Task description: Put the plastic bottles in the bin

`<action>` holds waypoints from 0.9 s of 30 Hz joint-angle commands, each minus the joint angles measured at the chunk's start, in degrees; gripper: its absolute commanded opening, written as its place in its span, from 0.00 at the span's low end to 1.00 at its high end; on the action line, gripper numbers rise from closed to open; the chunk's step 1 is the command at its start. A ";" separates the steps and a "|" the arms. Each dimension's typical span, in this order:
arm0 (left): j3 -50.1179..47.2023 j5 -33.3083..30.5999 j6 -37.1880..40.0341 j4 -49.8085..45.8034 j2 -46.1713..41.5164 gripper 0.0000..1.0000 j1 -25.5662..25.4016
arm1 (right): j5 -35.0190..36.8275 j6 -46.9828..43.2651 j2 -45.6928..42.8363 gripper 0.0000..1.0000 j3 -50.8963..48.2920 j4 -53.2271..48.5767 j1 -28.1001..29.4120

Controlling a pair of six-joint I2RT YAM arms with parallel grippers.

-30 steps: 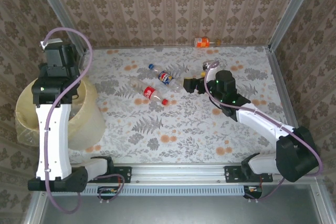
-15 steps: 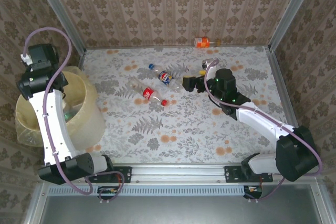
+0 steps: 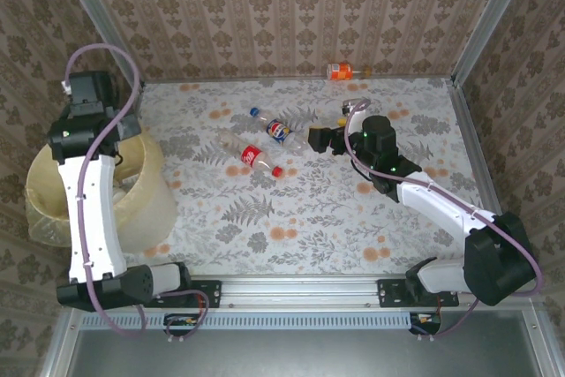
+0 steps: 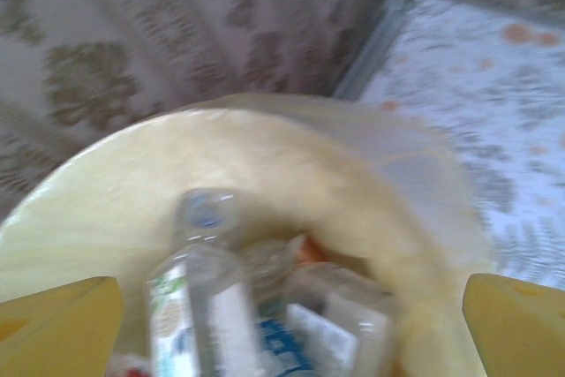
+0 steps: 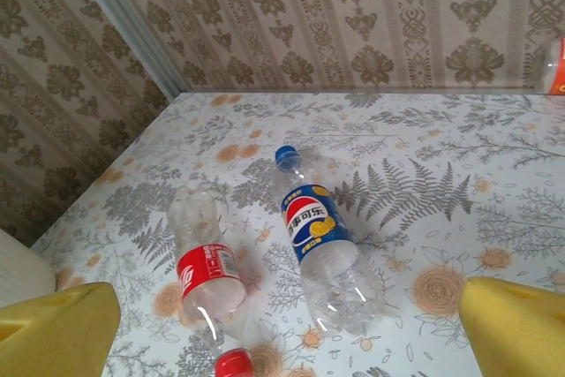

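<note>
The pale yellow bin [image 3: 146, 205] stands at the table's left edge. My left gripper [image 3: 113, 134] hangs open above its far rim. In the left wrist view, the yellow fingertips [image 4: 62, 324] sit wide apart over the bin's lined wall [image 4: 265, 152]. Several clear plastic bottles [image 4: 207, 306] lie inside, blurred. A blue-label bottle [image 3: 281, 131] and a red-label bottle [image 3: 254, 157] lie side by side mid-table. My right gripper [image 3: 314, 140] is open just right of them. Through it I see the blue-label bottle [image 5: 320, 237] and the red-label bottle [image 5: 205, 273] ahead, untouched.
An orange-label bottle [image 3: 341, 71] lies against the far wall, also at the edge of the right wrist view [image 5: 556, 68]. Patterned walls and metal corner posts [image 3: 481, 24] enclose the table. Open floral tabletop stretches in front of the two bottles.
The left arm swung out to the left over the bin, then back toward its far rim. The right arm and the bottles on the table have hardly moved.
</note>
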 commanded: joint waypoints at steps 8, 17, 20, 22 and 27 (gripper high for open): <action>-9.12 1.89 -8.96 20.68 1.62 1.00 -23.39 | 4.20 4.04 -0.91 1.00 -1.16 -1.17 -0.18; -15.50 9.28 -22.23 28.14 11.57 1.00 -30.19 | 6.97 2.07 -5.18 1.00 -5.13 -1.91 -0.26; -16.88 10.83 -27.75 27.90 14.72 1.00 -30.13 | 7.58 1.53 -6.04 1.00 -5.86 -2.44 -0.30; -18.44 11.58 -31.28 28.19 16.17 1.00 -30.00 | 7.93 1.17 -6.38 1.00 -6.20 -2.67 -0.38; -23.21 14.47 -39.33 29.79 19.00 1.00 -29.37 | 8.67 0.92 -6.93 1.00 -7.00 -2.85 -0.62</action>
